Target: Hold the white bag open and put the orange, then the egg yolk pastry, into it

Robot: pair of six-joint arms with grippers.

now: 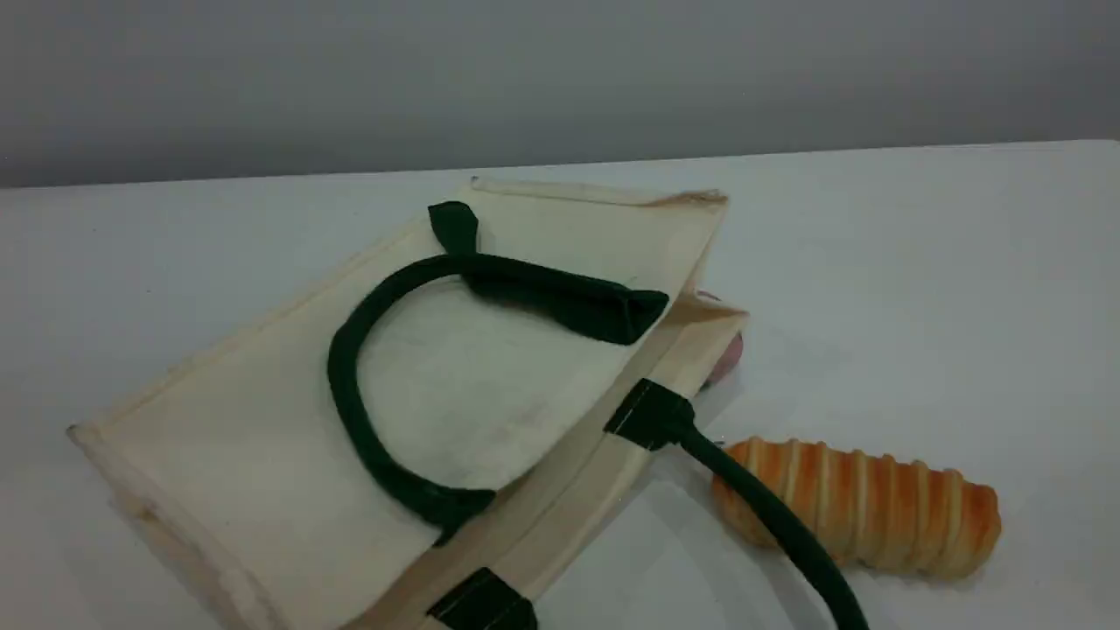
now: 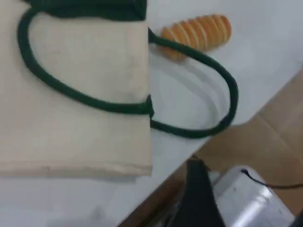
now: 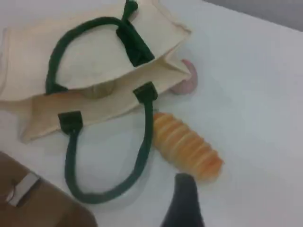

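The white bag [image 1: 262, 437] lies flat on the table, its mouth toward the right. One green handle [image 1: 346, 385] rests on the cloth; the other green handle [image 1: 770, 512] trails out across the table. In the right wrist view a dim beige lump [image 3: 101, 89] sits just inside the bag [image 3: 94, 66] mouth; I cannot tell whether it is the egg yolk pastry. The orange is out of view. My left gripper [image 2: 196, 189] hangs off the table's edge, away from the bag [image 2: 71, 94]. My right gripper [image 3: 183, 198] hovers beside the bread. Each shows one dark fingertip, holding nothing.
A long striped bread loaf [image 1: 862, 507] lies right of the bag, its end under the trailing handle. A pink ball [image 1: 728, 357] peeks out behind the bag's corner. Brown floor [image 2: 284, 127] and a silvery object [image 2: 251, 198] lie beyond the table's edge.
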